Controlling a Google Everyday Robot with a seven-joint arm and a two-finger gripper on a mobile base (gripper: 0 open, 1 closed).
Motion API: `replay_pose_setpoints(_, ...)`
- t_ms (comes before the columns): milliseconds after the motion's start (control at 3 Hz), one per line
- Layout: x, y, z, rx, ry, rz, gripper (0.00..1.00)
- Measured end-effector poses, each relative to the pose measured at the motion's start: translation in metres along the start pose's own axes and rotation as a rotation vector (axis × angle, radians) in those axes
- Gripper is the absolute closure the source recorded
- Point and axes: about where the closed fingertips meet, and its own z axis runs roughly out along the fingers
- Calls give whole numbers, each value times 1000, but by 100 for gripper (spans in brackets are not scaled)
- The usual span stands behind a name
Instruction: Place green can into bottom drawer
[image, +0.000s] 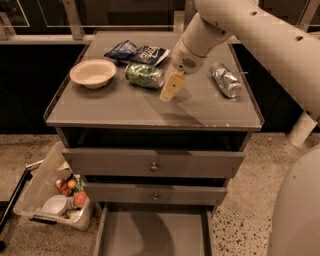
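The green can (144, 75) lies on its side on top of the grey cabinet (150, 110), between a bowl and my gripper. My gripper (170, 87) hangs just right of the can, low over the cabinet top, and does not hold it. The white arm reaches in from the upper right. The bottom drawer (152, 232) is pulled out at the foot of the cabinet, and its flat grey tray shows nothing inside.
A cream bowl (93, 73) sits at the left of the top. Dark blue snack bags (137, 52) lie behind the can. A crinkled silver can (226, 80) lies at the right. Two knobbed drawers (154, 165) are closed. A bin of items (55, 192) stands on the floor at left.
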Motion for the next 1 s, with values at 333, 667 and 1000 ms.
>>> replay_pose_setpoints(333, 0, 0, 0, 0, 0, 0, 0)
replay_pose_setpoints(667, -6, 1, -10, 26, -16, -14, 0)
replay_pose_setpoints(1000, -21, -12, -5, 46, -39, -30, 0)
